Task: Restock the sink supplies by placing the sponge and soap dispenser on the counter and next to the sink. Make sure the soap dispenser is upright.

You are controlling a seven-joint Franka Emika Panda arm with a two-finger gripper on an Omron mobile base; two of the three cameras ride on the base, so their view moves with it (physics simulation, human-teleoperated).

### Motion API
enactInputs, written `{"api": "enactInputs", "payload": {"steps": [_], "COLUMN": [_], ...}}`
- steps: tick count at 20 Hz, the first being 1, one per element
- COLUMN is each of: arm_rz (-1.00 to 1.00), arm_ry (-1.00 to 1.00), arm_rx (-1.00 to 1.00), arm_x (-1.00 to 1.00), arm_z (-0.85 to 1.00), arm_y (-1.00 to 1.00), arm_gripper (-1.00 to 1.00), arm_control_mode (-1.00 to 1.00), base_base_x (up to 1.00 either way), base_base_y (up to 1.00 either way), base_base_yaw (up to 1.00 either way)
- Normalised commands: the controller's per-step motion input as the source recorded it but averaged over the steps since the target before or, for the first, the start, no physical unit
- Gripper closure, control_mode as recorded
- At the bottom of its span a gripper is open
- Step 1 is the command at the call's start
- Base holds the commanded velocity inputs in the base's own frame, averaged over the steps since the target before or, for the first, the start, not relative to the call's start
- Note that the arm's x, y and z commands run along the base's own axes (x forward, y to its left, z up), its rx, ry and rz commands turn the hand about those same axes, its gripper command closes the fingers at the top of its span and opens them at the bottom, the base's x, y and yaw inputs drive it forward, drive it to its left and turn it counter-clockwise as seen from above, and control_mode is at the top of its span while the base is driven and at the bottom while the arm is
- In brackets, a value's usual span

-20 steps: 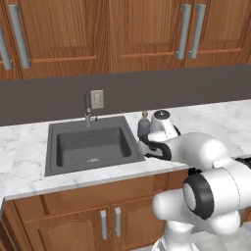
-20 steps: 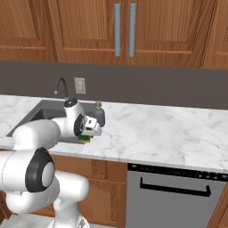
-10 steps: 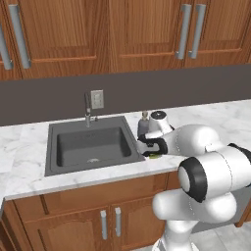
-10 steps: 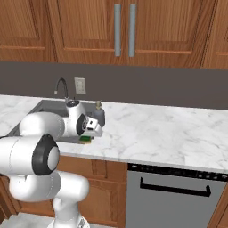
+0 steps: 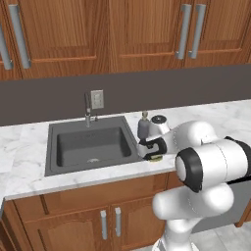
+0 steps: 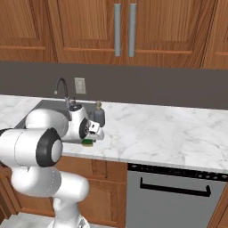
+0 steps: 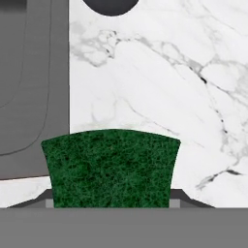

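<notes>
My gripper (image 5: 149,147) (image 6: 93,130) is shut on the sponge (image 5: 156,158) (image 6: 87,142) (image 7: 111,169). The sponge's green top faces the hand camera and its yellow edge shows from the base views. It sits very low over the white marble counter (image 5: 220,117) (image 6: 156,129) (image 7: 145,82), near the front edge, just right of the dark grey sink (image 5: 88,142) (image 7: 29,97). I cannot tell whether it touches the counter. The dark grey soap dispenser (image 5: 143,126) (image 6: 99,115) (image 7: 111,6) stands upright on the counter behind the hand, by the sink's right rear corner.
A slim metal faucet (image 5: 87,110) (image 6: 62,89) rises at the sink's rear edge, with a wall outlet (image 5: 97,99) behind it. Wooden cabinets hang above the counter. A dishwasher front (image 6: 173,191) sits under the counter at the right. Open marble stretches to the right of the hand.
The arm's elbow has swung and folded closer to the base. The hand with the sponge has barely shifted, staying low beside the sink. The soap dispenser has not moved.
</notes>
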Motion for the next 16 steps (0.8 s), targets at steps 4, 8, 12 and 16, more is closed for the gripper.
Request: {"api": "enactInputs", "payload": {"steps": [4,8,12,16], "arm_rz": [0.0,0.0,0.0,0.0], "arm_ry": [0.0,0.0,0.0,0.0], "arm_rx": [0.0,0.0,0.0,0.0], "arm_x": [0.1,0.11,0.12,0.15], "arm_z": [-0.17,-0.16,-0.09,-0.1], "arm_y": [-0.1,-0.06,-0.01,0.0], "arm_gripper": [1.0,1.0,1.0,1.0], "arm_control_mode": [-1.0,-1.0,-1.0,-1.0], "base_base_x": [0.0,0.0,0.0,0.0], "base_base_y": [0.0,0.0,0.0,0.0], "base_base_yaw": [0.0,0.0,0.0,0.0]}}
